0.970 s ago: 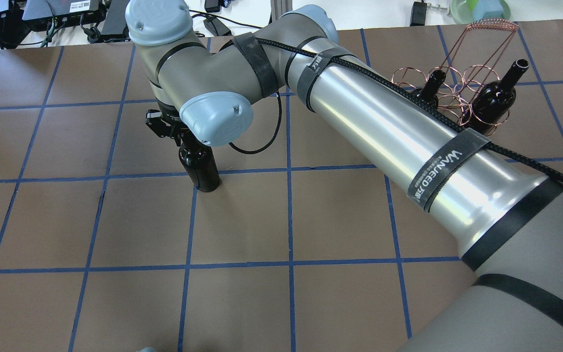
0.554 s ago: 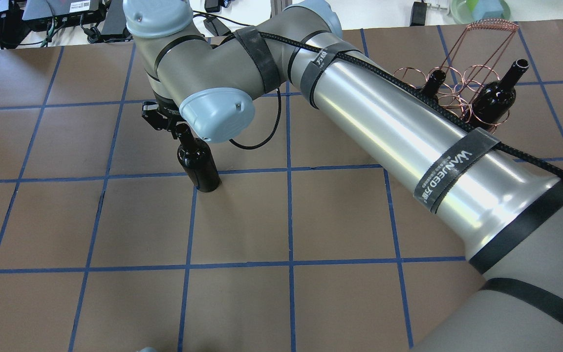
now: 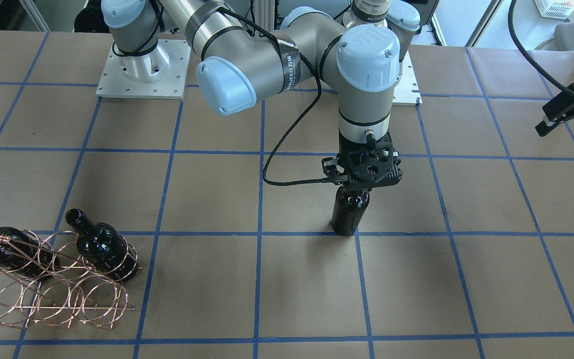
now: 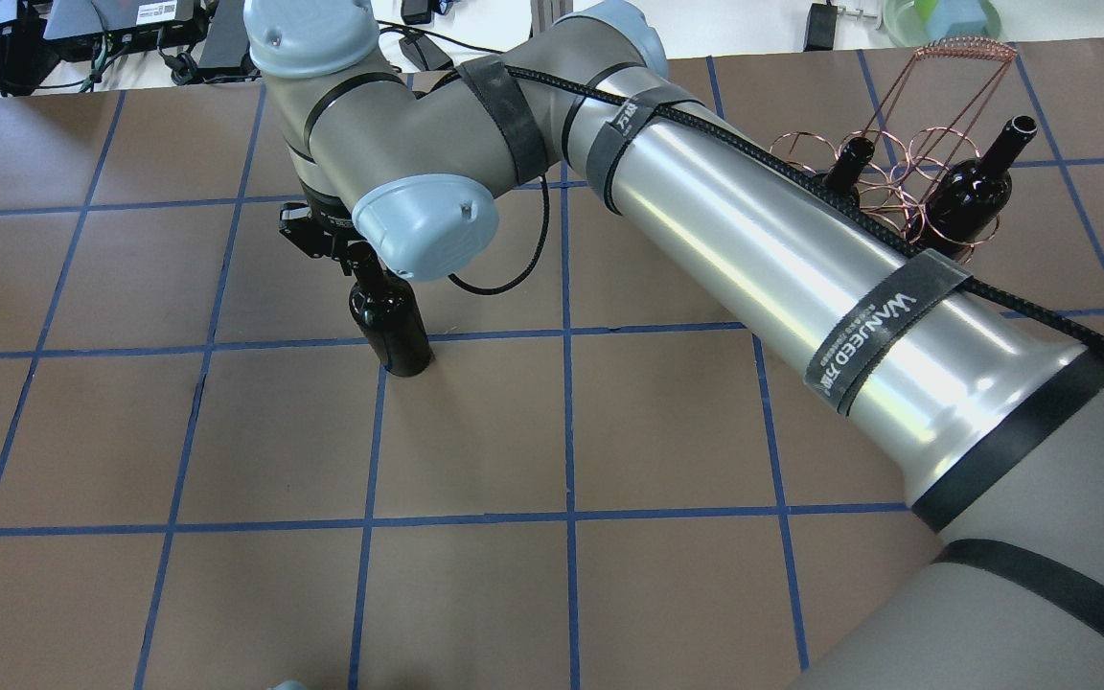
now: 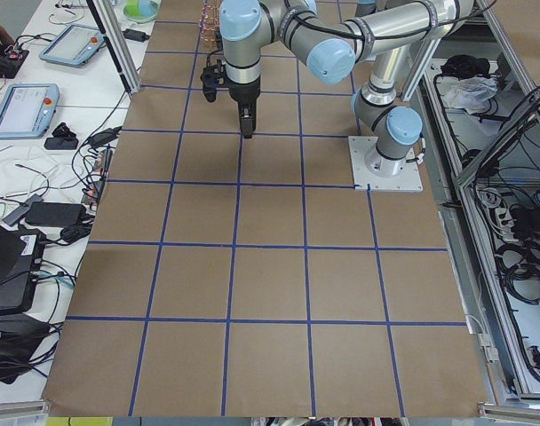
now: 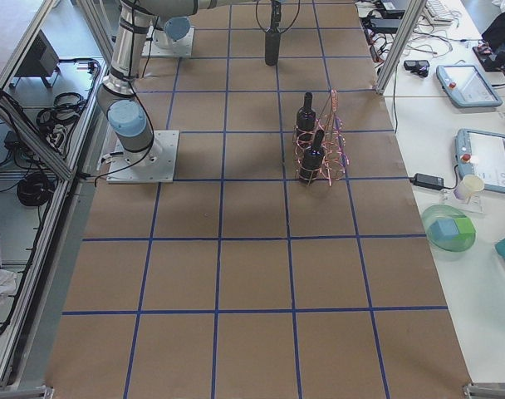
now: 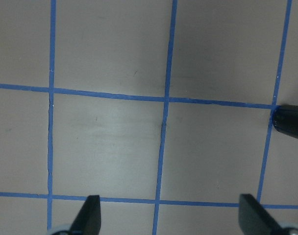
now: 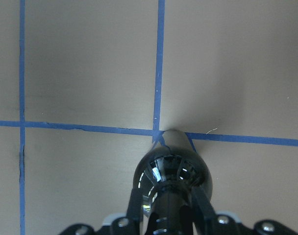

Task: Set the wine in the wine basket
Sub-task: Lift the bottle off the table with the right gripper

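a glossy near-black glass wine bottle (image 3: 349, 212) stands upright on a blue tape crossing of the brown paper table (image 3: 287, 299), long axis vertical. the right gripper (image 8: 167, 208) sits directly above, its black fingers (image 8: 134, 205) closing around the neck. the copper wire wine basket (image 3: 53, 294), holding two like bottles (image 3: 100, 247), lies well apart toward the robot's right. the left gripper (image 7: 168, 220) hangs aside, spread and empty. a black arm strap (image 4: 883, 331) reads "wanjeed".

This is a robotics lab: beside the blue-gridded table (image 5: 270, 293) lie teach pendants (image 5: 21, 108), with cable bundles (image 5: 519, 257) on its other side.
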